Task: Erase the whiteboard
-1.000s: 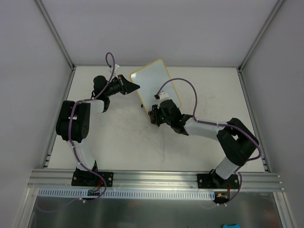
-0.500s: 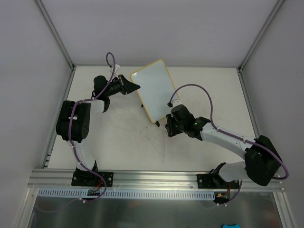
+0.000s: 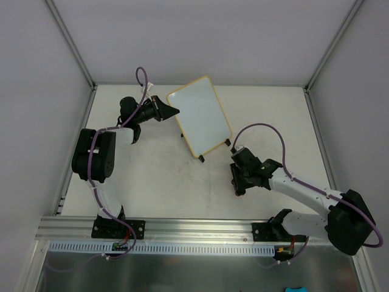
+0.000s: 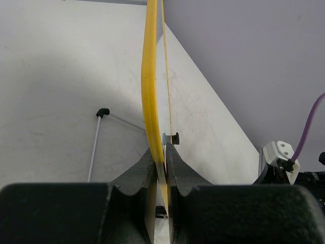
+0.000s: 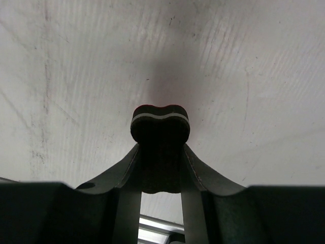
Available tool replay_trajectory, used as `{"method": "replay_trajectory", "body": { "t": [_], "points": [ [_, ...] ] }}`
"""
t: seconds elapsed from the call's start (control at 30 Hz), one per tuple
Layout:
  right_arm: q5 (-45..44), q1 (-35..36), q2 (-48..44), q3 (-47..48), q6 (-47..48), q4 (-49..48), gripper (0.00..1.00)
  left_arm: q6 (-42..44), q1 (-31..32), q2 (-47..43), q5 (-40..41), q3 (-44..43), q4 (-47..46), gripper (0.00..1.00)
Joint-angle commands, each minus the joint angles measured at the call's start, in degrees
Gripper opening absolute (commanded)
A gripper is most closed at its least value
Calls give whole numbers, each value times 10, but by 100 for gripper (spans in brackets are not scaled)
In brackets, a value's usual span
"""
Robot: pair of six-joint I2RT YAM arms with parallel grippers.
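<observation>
The whiteboard [image 3: 200, 115], white with a thin yellow frame and black feet, stands tilted at the back middle of the table; its face looks blank. My left gripper [image 3: 175, 111] is shut on its left edge; the left wrist view shows the yellow frame [image 4: 150, 91] edge-on between the fingers. My right gripper [image 3: 238, 184] is off the board, in front of it to the right, low over the table. It is shut on the small black eraser [image 5: 160, 145], which shows in the right wrist view just above the scuffed tabletop.
Grey walls and aluminium posts enclose the table [image 3: 152, 182]. An aluminium rail [image 3: 200, 228] runs along the near edge with both arm bases. A thin wire stand leg [image 4: 95, 145] of the board shows in the left wrist view.
My right arm has drawn back from the board, moving right and toward the near edge with the eraser. The left arm and the board have not moved.
</observation>
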State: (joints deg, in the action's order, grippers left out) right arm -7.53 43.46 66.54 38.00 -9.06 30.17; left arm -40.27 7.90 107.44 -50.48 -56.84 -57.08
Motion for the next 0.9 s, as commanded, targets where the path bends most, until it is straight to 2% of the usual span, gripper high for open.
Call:
{"method": "replay_trajectory", "body": {
  "t": [0.0, 0.1, 0.13, 0.2, 0.23, 0.27, 0.37, 0.57, 0.6, 0.7, 0.83, 0.87],
  "points": [
    [-4, -3, 11, 4, -4, 33, 6, 39, 8, -12, -41, -14, -22, 0],
    [-5, -2, 24, 6, -4, 34, 10, 40, 6, -13, -41, -13, -22, 0],
    [-7, -2, 28, 6, -4, 34, 14, 40, 6, -13, -41, -13, -22, 0],
    [-8, -2, 37, 8, -1, 32, 27, 40, 6, -14, -42, -13, -22, 0],
    [-13, -2, 38, 8, -1, 33, 39, 40, 6, -14, -42, -13, -22, 0],
    [-18, -2, 39, 8, -2, 33, 56, 40, 6, -14, -41, -13, -22, 0],
    [-23, -2, 35, 6, -2, 33, 66, 41, 6, -15, -40, -11, -22, 0],
    [-23, -2, 23, 6, -3, 32, 71, 41, 5, -15, -40, -12, -21, 0],
    [-22, -3, 21, 5, -3, 31, 71, 40, 4, -15, -39, -11, -22, 4],
    [-22, -2, 10, 1, -3, 31, 70, 41, 4, -21, -31, -6, -22, 31],
    [-22, -3, 0, 0, -4, 29, 69, 41, 0, -24, -29, -1, -22, 45],
    [-21, -3, -2, -1, -5, 28, 69, 41, 1, -26, -29, 1, -23, 45]
  ]
}}
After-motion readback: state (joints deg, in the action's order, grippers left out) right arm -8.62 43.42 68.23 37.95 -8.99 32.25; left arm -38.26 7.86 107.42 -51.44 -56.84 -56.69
